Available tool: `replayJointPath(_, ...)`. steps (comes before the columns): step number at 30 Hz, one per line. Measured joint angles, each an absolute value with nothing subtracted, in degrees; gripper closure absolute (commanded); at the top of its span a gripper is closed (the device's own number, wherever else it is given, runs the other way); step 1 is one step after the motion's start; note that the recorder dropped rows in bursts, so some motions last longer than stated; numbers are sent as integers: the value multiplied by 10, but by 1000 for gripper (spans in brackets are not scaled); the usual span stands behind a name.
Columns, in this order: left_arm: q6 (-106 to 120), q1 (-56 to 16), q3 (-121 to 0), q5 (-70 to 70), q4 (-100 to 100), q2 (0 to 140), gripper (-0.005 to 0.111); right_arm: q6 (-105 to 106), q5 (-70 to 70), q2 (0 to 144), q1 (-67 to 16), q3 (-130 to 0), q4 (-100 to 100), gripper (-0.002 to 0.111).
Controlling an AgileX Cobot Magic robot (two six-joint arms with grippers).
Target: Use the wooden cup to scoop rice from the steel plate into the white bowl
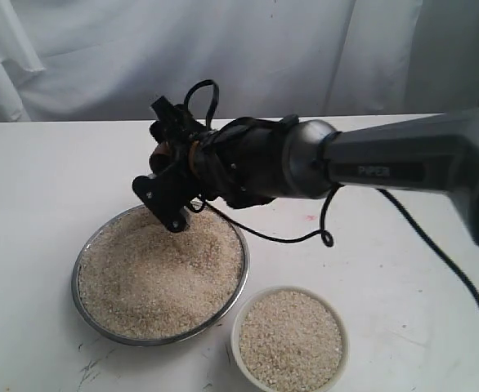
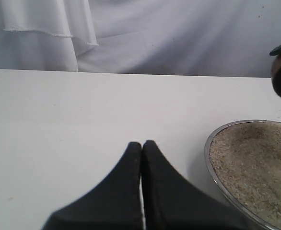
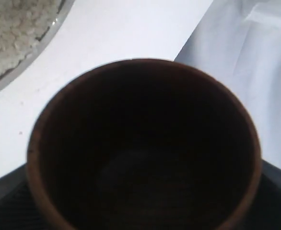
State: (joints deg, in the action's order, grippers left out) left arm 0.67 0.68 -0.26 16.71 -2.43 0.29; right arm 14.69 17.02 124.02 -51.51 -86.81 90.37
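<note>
The steel plate (image 1: 77, 282) sits front left on the white table, heaped with rice (image 1: 158, 273). To its right front stands the white bowl (image 1: 235, 336), holding rice nearly to the rim. My right gripper (image 1: 170, 175) reaches across and hangs above the plate's far edge, shut on the wooden cup (image 1: 164, 153). The right wrist view is filled by the cup (image 3: 131, 64), whose dark inside shows no grains. My left gripper (image 2: 141, 143) is shut and holds nothing, high over bare table beside the plate (image 2: 208, 148); it is out of the exterior view.
A white cloth backdrop (image 1: 223, 49) hangs behind the table. The right arm's black cable (image 1: 305, 237) loops down over the table behind the bowl. Bare table (image 1: 403, 269) lies to the right of the bowl.
</note>
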Motion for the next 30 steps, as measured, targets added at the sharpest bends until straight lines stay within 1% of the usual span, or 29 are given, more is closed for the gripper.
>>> replayJointPath(3, 7, 7, -3, 167, -24, 3, 107, 188, 186, 1285, -547, -892, 910, 108)
replayJointPath(7, 7, 7, -3, 167, -24, 3, 107, 218, 193, 1334, -565, -917, 939, 108)
replayJointPath(11, 7, 7, -3, 167, -24, 3, 107, 237, 201, 1351, -577, -931, 949, 108)
replayJointPath(18, 7, 7, -3, 167, -24, 3, 107, 277, 185, 1353, -590, -931, 868, 108)
replayJointPath(24, 7, 7, -3, 167, -24, 3, 107, 312, 202, 1353, -605, -931, 819, 108)
replayJointPath(28, 7, 7, -3, 167, -24, 3, 107, 378, 220, 1352, -616, -931, 728, 108)
replayJointPath(30, 7, 7, -3, 167, -24, 3, 107, 436, 233, 1348, -620, -931, 644, 108)
